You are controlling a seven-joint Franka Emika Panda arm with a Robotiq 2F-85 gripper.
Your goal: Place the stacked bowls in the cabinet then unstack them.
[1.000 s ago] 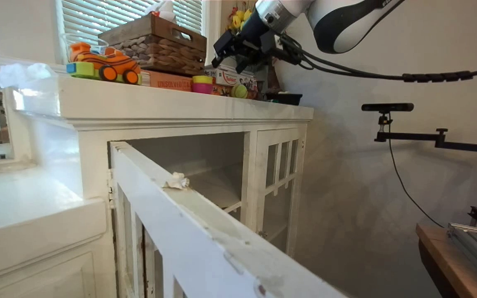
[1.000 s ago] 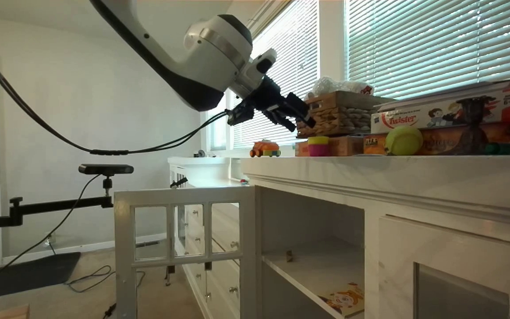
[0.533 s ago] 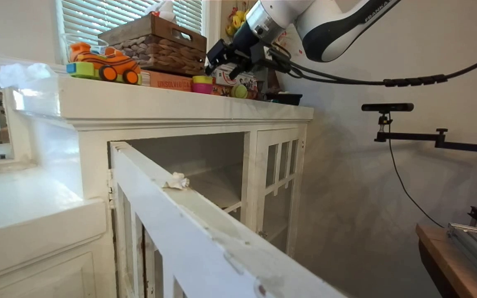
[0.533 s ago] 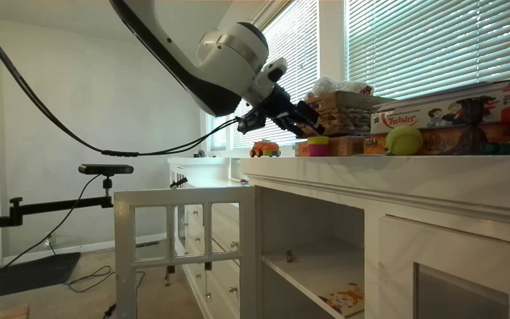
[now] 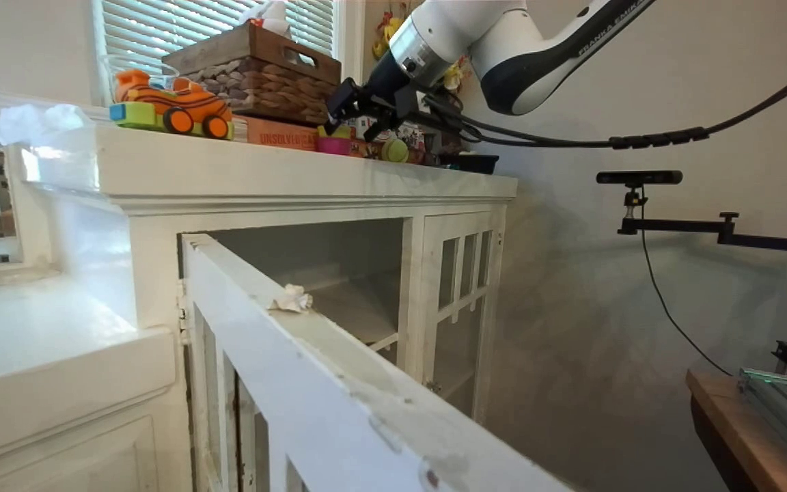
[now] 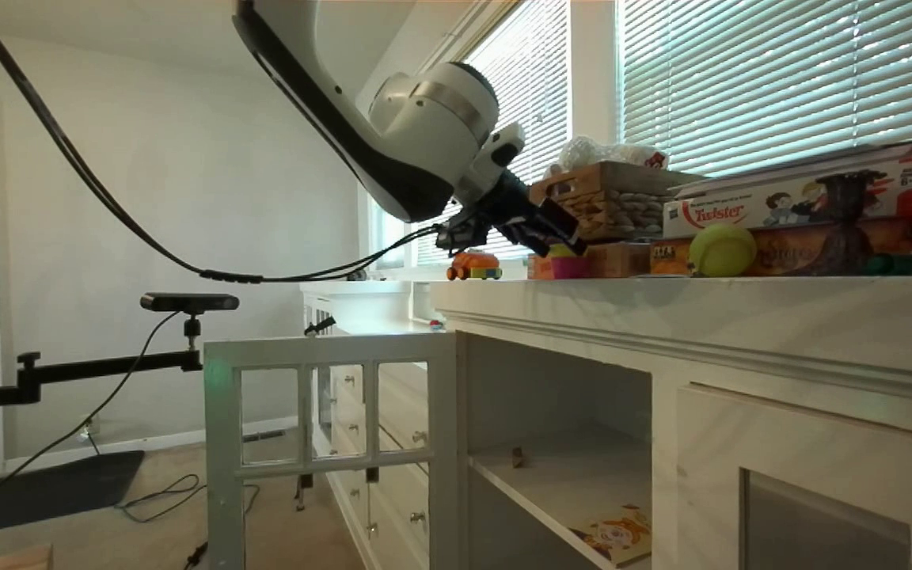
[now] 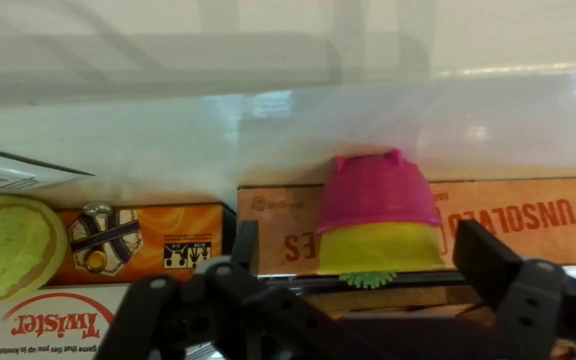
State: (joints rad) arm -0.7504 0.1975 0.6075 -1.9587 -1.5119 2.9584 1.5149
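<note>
The stacked bowls, a magenta one (image 7: 378, 192) below and a yellow one (image 7: 380, 247) above, stand on the cabinet top against a brown box. A green spiky thing (image 7: 368, 279) pokes past the yellow rim. In the wrist view, which is upside down, my open gripper (image 7: 360, 242) has a finger on each side of the yellow bowl, with gaps and no grip. Both exterior views show the gripper (image 6: 560, 247) tilted down over the bowls, partly hiding the yellow one. The white cabinet (image 5: 284, 174) has one glass-paned door (image 6: 222, 443) swung open, baring an inner shelf (image 6: 551, 467).
On the cabinet top are an orange toy vehicle (image 5: 171, 106), a woven basket (image 5: 264, 78), the brown box (image 7: 513, 215), a tennis ball (image 6: 723, 251), a Twister box (image 6: 788, 198) and a dark candlestick (image 6: 844, 222). A small block (image 6: 517, 457) and a card (image 6: 618, 534) lie on the shelf.
The arm has come down and forward to the bowls, its gripper staying open. Its fingertips now overlap the yellow bowl in both exterior views. Bowls and door have not moved.
</note>
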